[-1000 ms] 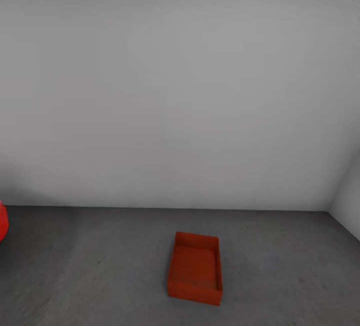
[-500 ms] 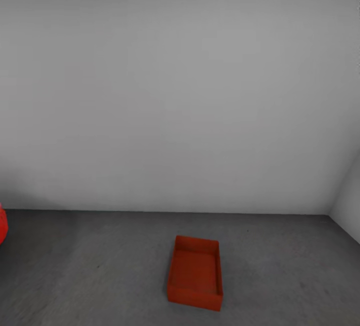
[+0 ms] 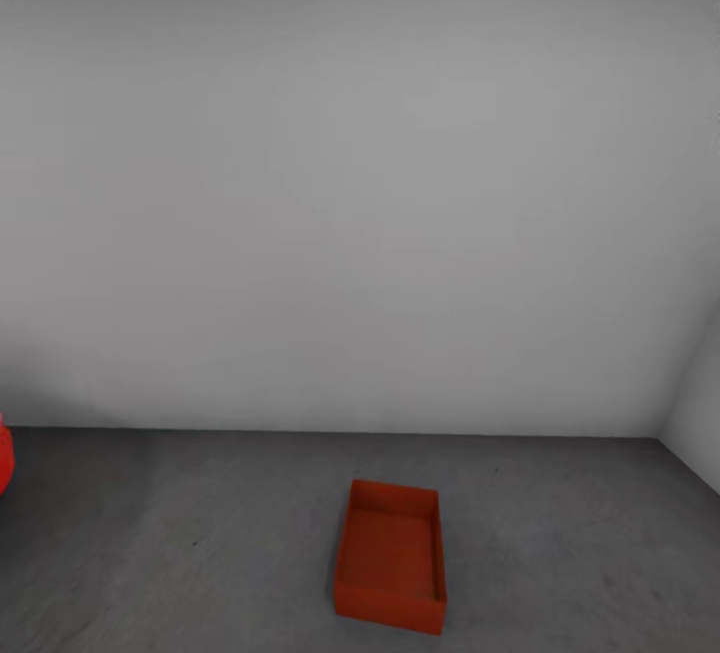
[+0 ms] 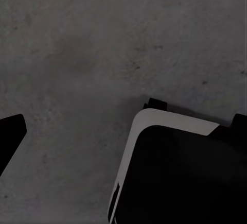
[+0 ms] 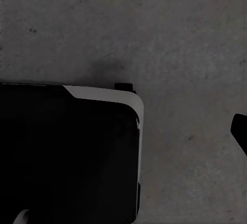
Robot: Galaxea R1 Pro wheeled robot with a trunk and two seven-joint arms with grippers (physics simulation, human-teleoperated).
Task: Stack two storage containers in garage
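Facing a storage container (image 3: 390, 568) (head view), wrists over floor (image 4: 103, 54)

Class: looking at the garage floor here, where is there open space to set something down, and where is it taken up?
Bare floor runs from the storage container to the right wall, and leftward to a red object at the edge. The container's and the red object's spots are occupied.

You see a matt, smooth-walled red-orange bin (image 3: 390, 557) that looks like plastic, standing on a rough, mottled dark grey concrete floor (image 3: 200, 533), with a flat, unglossed white-grey wall (image 3: 350, 203) behind and a smooth black, white-edged robot body (image 4: 180, 177) over the same speckled concrete.
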